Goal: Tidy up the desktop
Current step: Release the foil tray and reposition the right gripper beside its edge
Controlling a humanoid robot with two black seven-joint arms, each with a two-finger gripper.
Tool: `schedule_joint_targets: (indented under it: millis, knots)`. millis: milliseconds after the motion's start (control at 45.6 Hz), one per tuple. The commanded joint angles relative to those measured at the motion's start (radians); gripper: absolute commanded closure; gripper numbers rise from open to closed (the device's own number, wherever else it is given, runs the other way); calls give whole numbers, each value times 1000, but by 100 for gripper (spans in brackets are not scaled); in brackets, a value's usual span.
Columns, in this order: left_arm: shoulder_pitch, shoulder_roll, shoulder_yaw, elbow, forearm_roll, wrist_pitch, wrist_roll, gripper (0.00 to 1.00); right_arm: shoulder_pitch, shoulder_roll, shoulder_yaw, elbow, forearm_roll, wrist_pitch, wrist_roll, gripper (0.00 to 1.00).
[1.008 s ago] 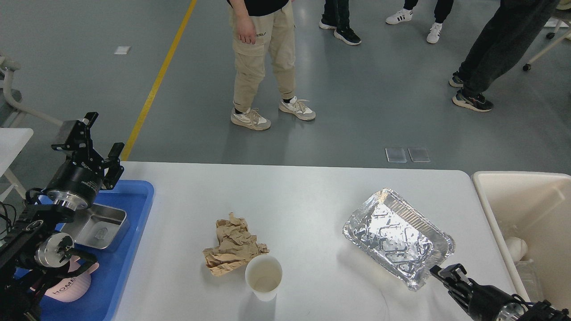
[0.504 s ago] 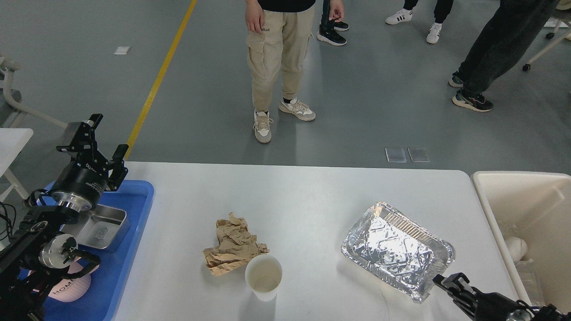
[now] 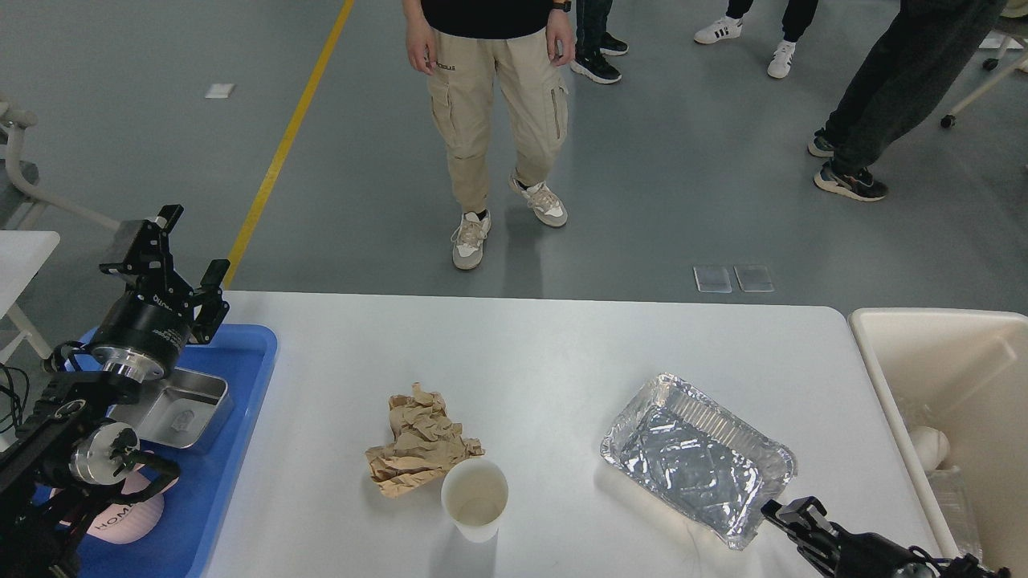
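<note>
The desktop (image 3: 546,353) lies under the right gripper (image 3: 791,515), grip state unclear, and beside the raised, open left gripper (image 3: 178,249).

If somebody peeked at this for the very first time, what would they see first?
Probably the shiny foil tray on the right of the white desktop, with the right gripper at its near corner. Next, the crumpled brown paper and paper cup side by side near the front middle. On the left, the left gripper is raised above a blue tray.
</note>
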Motion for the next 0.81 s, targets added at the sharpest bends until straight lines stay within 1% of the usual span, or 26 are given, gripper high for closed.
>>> schedule_joint_targets:
  millis: [0,22,44,153,285,373,416,460,504,526,614,657,701,789]
  knots:
    - [-2,5,-1,0,0,-1,0,3,-5,-4,8,10,1,2,-4,8]
    - [-2,5,-1,0,0,0,0,3,-5,-5,11,10,2,-1,-4,1]
    - [-2,5,-1,0,0,0,0,3,-5,-7,14,10,2,-1,-4,0]
    - [-5,6,-1,0,0,0,0,3,1,-30,71,5,12,-5,-3,0]
    - [-5,5,-1,0,0,0,0,3,10,-102,252,3,90,7,-7,0]
    - [-5,5,-3,0,0,0,0,3,32,-119,356,-4,145,8,-9,0]
    - [-5,5,-3,0,0,0,0,3,49,-130,402,-4,192,21,-23,0]
    - [-6,5,-1,0,0,0,0,3,69,-149,421,-1,252,54,-50,0]
    - [-6,5,-1,0,0,0,0,3,99,-175,422,3,309,108,-93,0]
    - [-8,5,-1,0,0,-1,0,3,115,-192,419,6,332,136,-121,0]
    - [-11,6,-1,0,0,-3,0,3,176,-222,386,8,374,208,-268,0]
    - [-12,8,-1,2,0,-4,0,3,210,-228,363,11,374,234,-322,0]
    - [-14,8,0,2,0,-6,0,3,247,-241,340,20,374,251,-346,0]
    - [-15,8,0,5,2,-8,0,3,293,-329,297,65,369,303,-345,0]
